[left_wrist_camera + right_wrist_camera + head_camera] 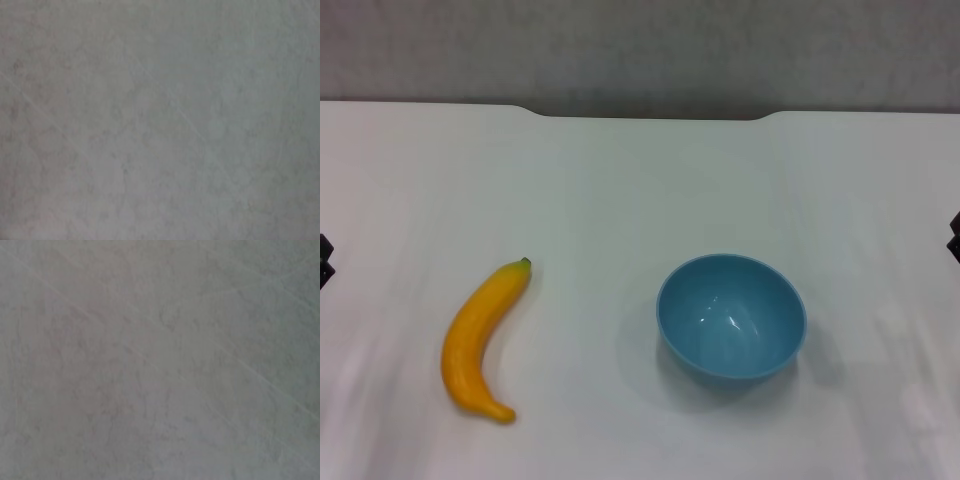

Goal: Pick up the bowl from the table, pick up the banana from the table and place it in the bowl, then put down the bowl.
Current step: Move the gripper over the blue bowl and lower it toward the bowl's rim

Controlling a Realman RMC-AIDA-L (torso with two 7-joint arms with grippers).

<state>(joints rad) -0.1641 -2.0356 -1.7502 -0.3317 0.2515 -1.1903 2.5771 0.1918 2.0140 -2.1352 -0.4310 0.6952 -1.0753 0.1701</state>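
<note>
The light-blue bowl (pixel 731 316) stands upright and empty on the white table (pixel 640 180), right of centre. The yellow-orange banana (pixel 480 338) lies on the table to the left of the bowl, its green stem tip pointing away from me. A dark bit of my left gripper (pixel 324 260) shows at the left edge, well left of the banana. A dark bit of my right gripper (pixel 954 238) shows at the right edge, well right of the bowl. Both wrist views show only bare grey wall.
The table's far edge has a shallow notch (pixel 650 114) in the middle, with a grey wall behind it.
</note>
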